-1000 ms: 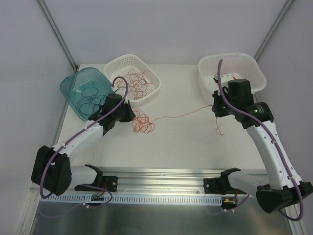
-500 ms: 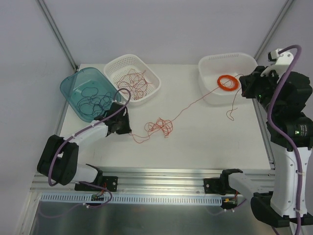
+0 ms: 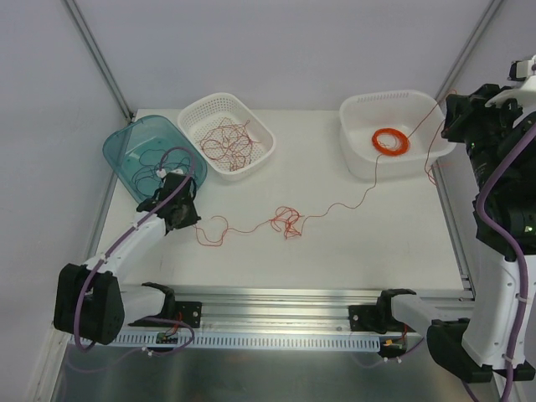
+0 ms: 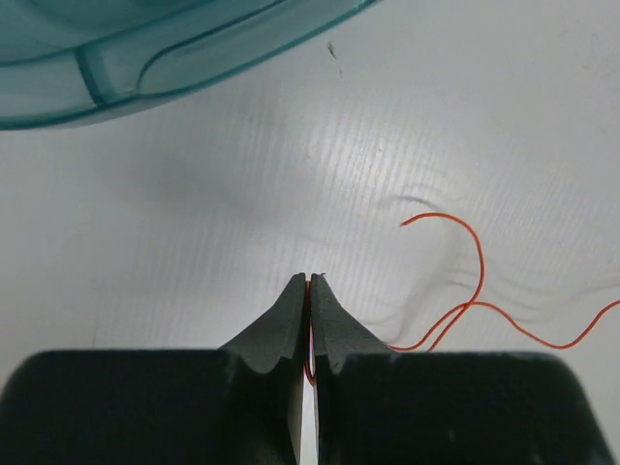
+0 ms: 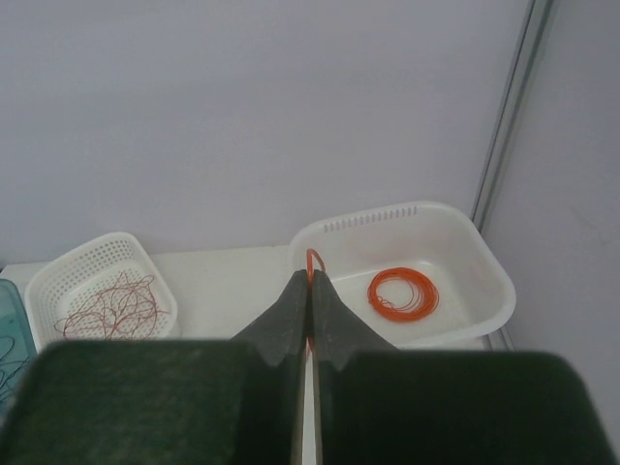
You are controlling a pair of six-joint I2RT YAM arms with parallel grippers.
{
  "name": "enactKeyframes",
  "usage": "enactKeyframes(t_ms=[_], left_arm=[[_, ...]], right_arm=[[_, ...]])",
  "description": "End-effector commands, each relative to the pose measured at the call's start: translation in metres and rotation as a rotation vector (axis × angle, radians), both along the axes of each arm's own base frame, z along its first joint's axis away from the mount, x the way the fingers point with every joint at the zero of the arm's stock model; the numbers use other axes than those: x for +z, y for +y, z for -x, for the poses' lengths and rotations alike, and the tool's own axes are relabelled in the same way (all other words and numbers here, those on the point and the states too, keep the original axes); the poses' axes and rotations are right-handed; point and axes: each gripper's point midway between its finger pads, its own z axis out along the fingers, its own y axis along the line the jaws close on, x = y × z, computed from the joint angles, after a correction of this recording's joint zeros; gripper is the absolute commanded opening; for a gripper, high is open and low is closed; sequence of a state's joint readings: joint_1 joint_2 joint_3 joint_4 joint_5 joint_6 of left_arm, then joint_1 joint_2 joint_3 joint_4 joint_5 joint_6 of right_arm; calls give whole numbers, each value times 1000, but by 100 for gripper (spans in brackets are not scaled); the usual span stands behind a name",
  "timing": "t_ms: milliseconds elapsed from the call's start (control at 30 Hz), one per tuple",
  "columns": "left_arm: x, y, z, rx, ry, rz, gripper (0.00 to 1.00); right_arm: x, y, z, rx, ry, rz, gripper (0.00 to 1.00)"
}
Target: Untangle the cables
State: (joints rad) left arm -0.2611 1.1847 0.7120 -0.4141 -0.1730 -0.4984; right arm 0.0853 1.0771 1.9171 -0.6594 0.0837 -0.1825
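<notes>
One orange-red cable [image 3: 339,204] is pinched short of both ends in our fully closed left gripper [image 4: 308,283], centre left, and right gripper [image 5: 310,278], upper right; it is drawn out, yet a snarl [image 3: 286,222] mid-frame is, we judge, left to undo.

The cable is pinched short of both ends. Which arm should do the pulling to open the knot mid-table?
Right, probably. The right gripper holds the wire lifted high, while the left gripper pins it low by the teal bin.
</notes>
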Motion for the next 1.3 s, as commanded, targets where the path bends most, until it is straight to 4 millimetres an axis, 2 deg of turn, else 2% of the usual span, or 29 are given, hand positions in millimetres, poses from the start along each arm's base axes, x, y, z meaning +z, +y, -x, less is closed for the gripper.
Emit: enactKeyframes(t_ms=[0,67,167,200,267,300,333,400,433,533,567,600,700,733,800,833,867,900,933,967,1067,1133,1167,1267], left_arm=[[21,9,-2,-20,-32,-43,0],[32,-4,-6,-64,-54,19,0],[43,-20,-8,-112,-75,93,0],[45,-21,-8,-121,-84,98,0],[52,-19,-10,-123,-113,87,0],[52,-17,-9,-133,-118,71,0],[53,-14,-9,-135,-126,56,0],[51,-14,-7,-167,-123,42,0],[51,-15,-5,-176,-123,46,0],[46,-28,-1,-243,-112,99,0],[42,-36,1,-270,-109,137,0],[40,-39,2,-275,-103,154,1],[37,-51,4,-300,-94,213,8],[37,-54,4,-309,-96,226,18],[38,-60,4,-328,-101,255,32],[39,-61,4,-332,-106,261,39],[40,-62,4,-338,-110,268,51],[44,-63,4,-348,-125,274,57],[43,-64,6,-351,-126,277,61],[44,-64,6,-352,-132,277,72],[48,-64,11,-376,-159,280,82],[50,-64,16,-394,-177,282,84],[50,-64,18,-403,-182,280,84],[52,-63,25,-419,-210,281,91]], right_arm=[[30,-11,0,-55,-97,10,1],[23,-3,-11,-19,-72,-7,1],[-7,6,-28,19,12,-52,1],[-35,10,-39,30,79,-61,1],[-60,10,-45,21,135,-102,1],[-79,10,-49,13,184,-112,1],[-113,10,-54,2,272,-116,1],[-152,11,-54,-13,369,-141,1],[-193,10,-53,-29,467,-142,1],[-245,14,-47,-38,586,-183,2],[-276,15,-44,-44,662,-183,4],[-297,15,-43,-53,718,-186,5],[-353,17,-40,-66,879,-183,15],[-363,18,-41,-66,909,-182,23],[-385,22,-42,-55,976,-183,33],[-398,25,-46,-49,1022,-188,44],[-403,32,-47,-13,1041,-198,49],[-407,35,-51,-3,1043,-195,54],[-414,41,-53,12,1062,-179,63],[-416,44,-56,20,1061,-170,66],[-423,62,-66,83,1072,-143,73],[-420,78,-74,132,1052,-99,76],[-426,83,-77,143,1067,-79,78],[-427,99,-90,188,1045,-15,82]])
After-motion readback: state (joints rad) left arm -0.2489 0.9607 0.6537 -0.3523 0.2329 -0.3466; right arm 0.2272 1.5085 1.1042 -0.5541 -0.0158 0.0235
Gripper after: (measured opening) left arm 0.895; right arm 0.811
